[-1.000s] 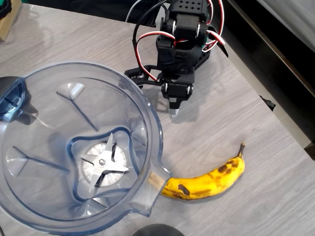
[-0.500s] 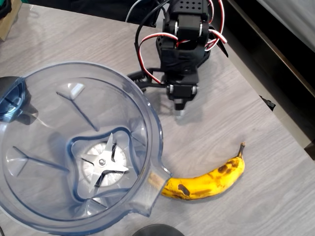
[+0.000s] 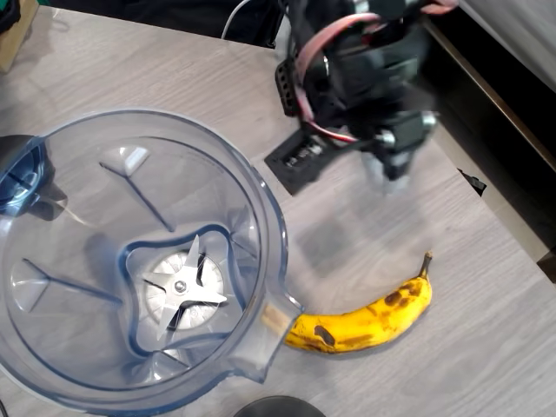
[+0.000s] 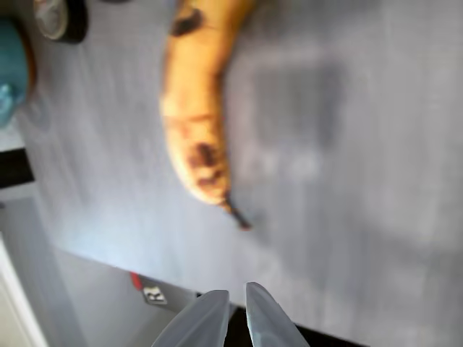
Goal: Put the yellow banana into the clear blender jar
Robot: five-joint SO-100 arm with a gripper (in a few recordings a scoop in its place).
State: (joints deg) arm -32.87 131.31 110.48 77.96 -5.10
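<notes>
In the overhead view we take the large round clear plastic blender jar [image 3: 130, 261] as our landmark. The curved yellow banana [image 3: 365, 320] lies on the wood-grain table [image 3: 486, 347] just right of the jar's spout. We see the black arm's gripper [image 3: 395, 165] above the banana, right of the jar.

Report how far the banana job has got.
Nothing is done yet: the yellow banana lies on the table beside the clear blender jar, whose bowl holds only its blade. In hand: the gripper, fingers nearly closed and empty, hangs above the table short of the banana's stem. Left: grasp, lift, drop in.
</notes>
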